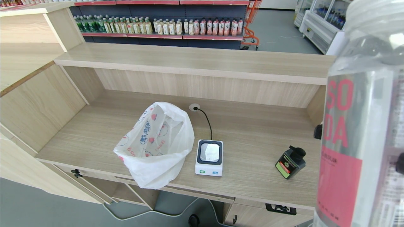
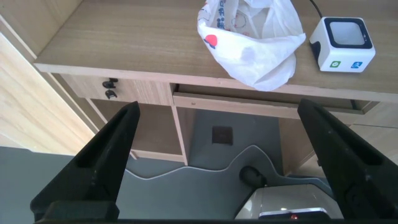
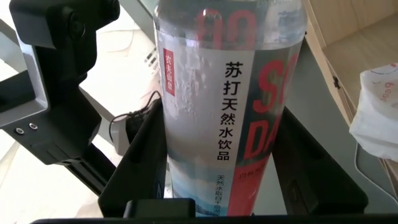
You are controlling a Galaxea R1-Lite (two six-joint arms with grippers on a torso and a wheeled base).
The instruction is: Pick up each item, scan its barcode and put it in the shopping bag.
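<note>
Table [image 1: 252, 126]: pale wood, with a raised ledge behind.
Shopping bag [image 1: 157, 142]: white plastic, mouth open, at the table's front edge, just left of the scanner.
Soda bottle [image 1: 359, 126]: clear with a pink label, upright, held off the table at the robot's right.
Right hand [image 3: 224, 186]: clamped on the soda bottle's sides.
Left hand [image 2: 221, 165]: spread wide, holding nothing, before the table's front edge.
Scanner [image 1: 209, 157]: white, window up, cabled.
Small dark bottle [image 1: 291, 162]: on the table, right of the scanner.

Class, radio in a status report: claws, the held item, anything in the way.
Left claw open, empty. Right claw shut on clear pink-labelled soda bottle, held high. White square scanner face uncovered.
</note>
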